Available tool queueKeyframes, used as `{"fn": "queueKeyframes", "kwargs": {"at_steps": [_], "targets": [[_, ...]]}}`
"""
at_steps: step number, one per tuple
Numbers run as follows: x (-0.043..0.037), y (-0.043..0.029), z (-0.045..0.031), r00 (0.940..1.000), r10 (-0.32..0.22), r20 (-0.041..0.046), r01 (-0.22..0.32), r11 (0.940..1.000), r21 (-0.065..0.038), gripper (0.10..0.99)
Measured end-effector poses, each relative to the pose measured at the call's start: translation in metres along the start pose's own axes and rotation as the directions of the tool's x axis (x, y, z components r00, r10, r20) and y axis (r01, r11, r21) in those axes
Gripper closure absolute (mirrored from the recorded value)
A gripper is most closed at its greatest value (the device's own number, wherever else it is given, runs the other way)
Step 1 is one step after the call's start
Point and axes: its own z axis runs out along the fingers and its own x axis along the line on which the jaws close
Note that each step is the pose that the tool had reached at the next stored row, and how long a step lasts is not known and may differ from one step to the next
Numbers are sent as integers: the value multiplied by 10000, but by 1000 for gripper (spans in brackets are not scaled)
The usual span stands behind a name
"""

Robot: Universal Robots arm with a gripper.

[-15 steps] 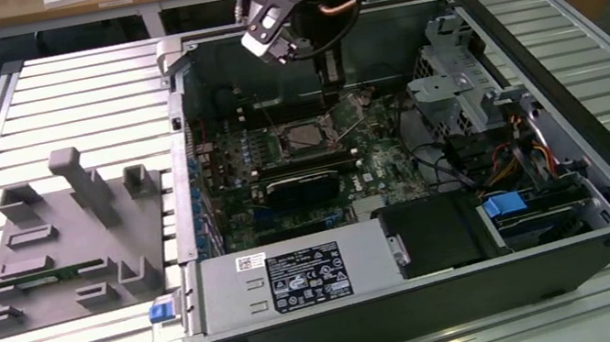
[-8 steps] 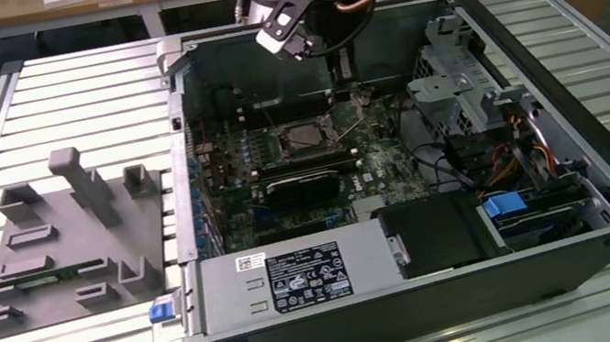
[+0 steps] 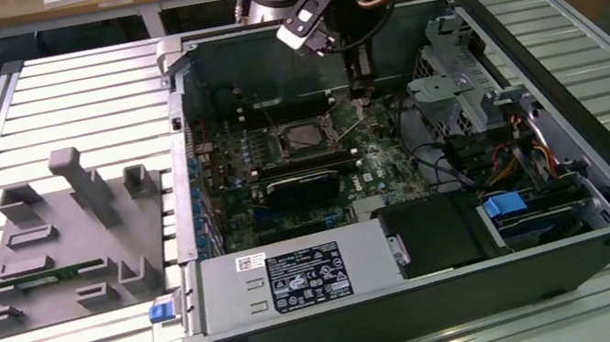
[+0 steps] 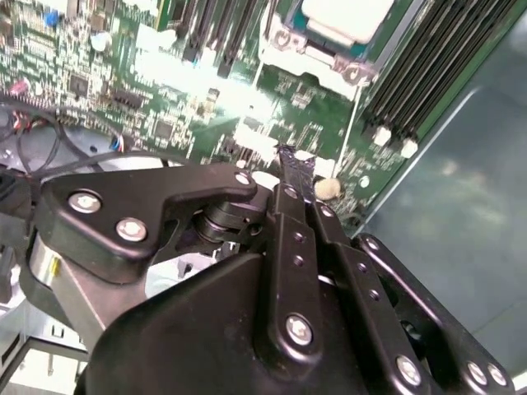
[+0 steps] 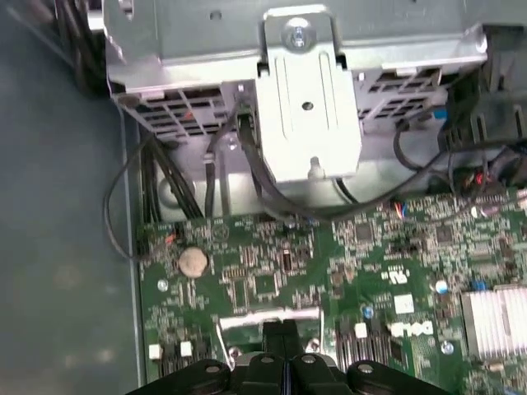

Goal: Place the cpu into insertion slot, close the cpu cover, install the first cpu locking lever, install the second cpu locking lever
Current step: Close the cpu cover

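In the exterior view my gripper (image 3: 365, 98) reaches down into the open computer case, just to that view's right of the insertion slot (image 3: 302, 137) on the green board. In the second wrist view the cpu (image 4: 344, 15) shows its silvery top inside the slot, with the cpu cover (image 4: 286, 39) lying as a metal frame around it. A thin wire locking lever (image 4: 355, 115) runs along the socket's side toward my gripper (image 4: 296, 169). The black fingers are pressed together with nothing seen between them. In the first wrist view the gripper (image 5: 284, 333) hangs low over the board.
A metal drive cage (image 5: 305, 90) and loose cables (image 5: 165, 177) stand close beyond the board. A coin battery (image 5: 193, 261), memory slots (image 4: 428, 74) and a heatsink (image 5: 494, 321) surround the socket. The power supply (image 3: 286, 281) fills the case's near side. A grey fixture (image 3: 68, 238) sits on the slatted table.
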Motion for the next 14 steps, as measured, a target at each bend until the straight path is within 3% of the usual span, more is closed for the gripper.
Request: {"fn": "queueKeyframes", "kwargs": {"at_steps": [3,14], "targets": [[9,72,6,10000,-1,4,1,10000,5,980],[30,226,30,10000,10,4,-10,10000,6,980]]}}
